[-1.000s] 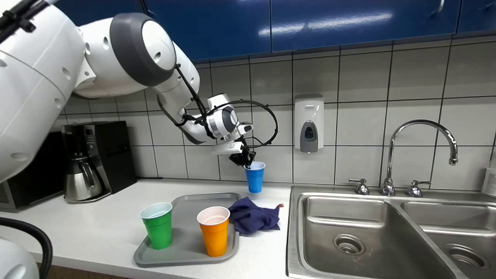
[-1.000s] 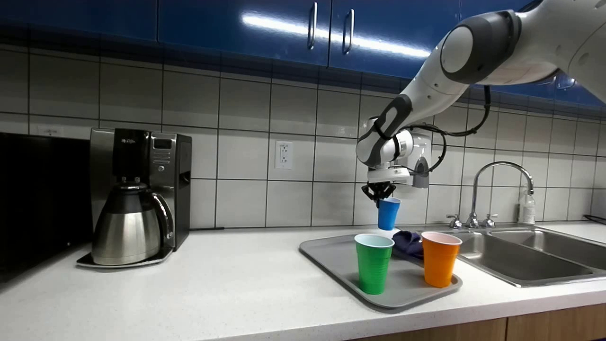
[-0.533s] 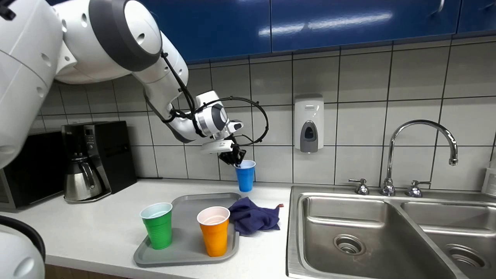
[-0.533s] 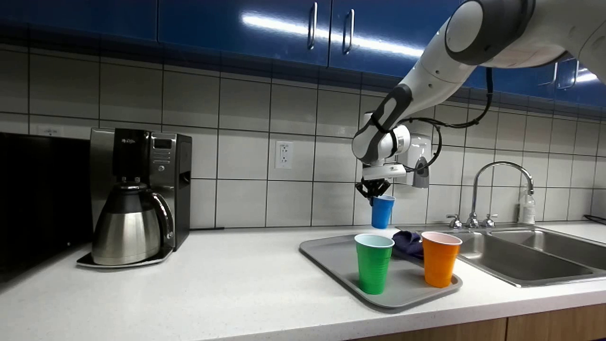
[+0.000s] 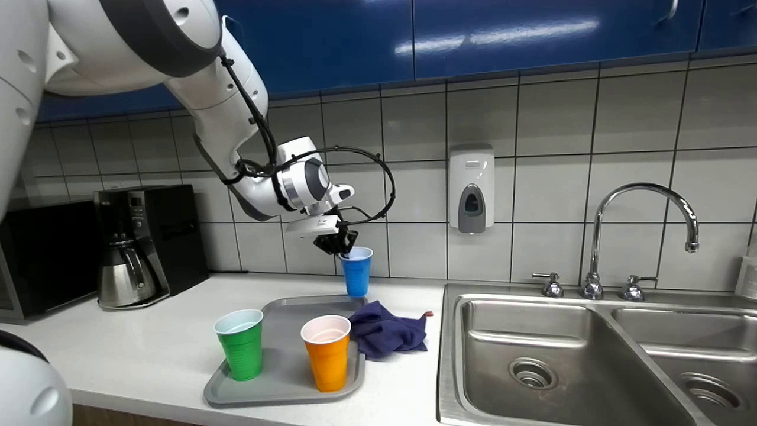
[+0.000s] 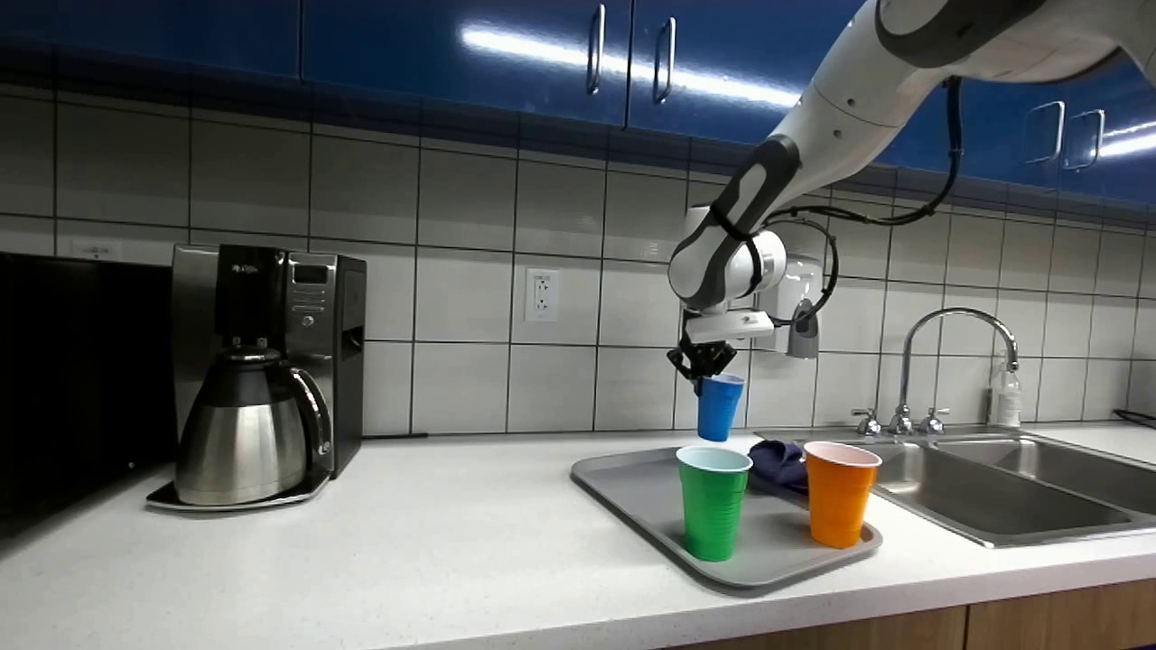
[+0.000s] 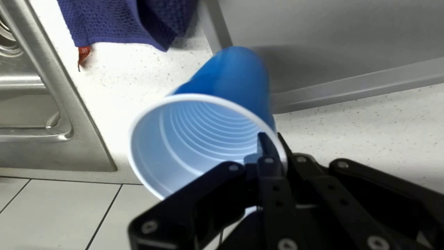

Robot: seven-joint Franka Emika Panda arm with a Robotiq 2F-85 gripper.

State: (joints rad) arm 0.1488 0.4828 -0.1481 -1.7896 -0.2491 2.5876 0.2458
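My gripper [image 7: 271,140] is shut on the rim of a blue cup [image 7: 239,76], with one finger inside the white rim and one outside. The cup is upright or slightly tilted and looks empty in the wrist view. In both exterior views the blue cup [image 5: 356,275] [image 6: 719,411] hangs under the gripper [image 5: 343,254] [image 6: 698,386], apparently above the back of the grey tray [image 5: 284,331] [image 6: 623,474]. A green cup [image 5: 241,349] [image 6: 712,510] and an orange cup [image 5: 329,362] [image 6: 840,501] stand upright on the tray's front part.
A dark blue cloth [image 5: 387,331] lies beside the tray, partly against its edge. A steel double sink [image 5: 452,355] with a faucet [image 5: 644,186] is beyond it. A coffee maker [image 6: 325,361] stands by the tiled wall; a soap dispenser [image 5: 471,189] hangs on it.
The gripper and the blue cup have moved left in both exterior views, toward the tray, and sink slightly in the last half second. The other cups, tray and cloth have not moved.
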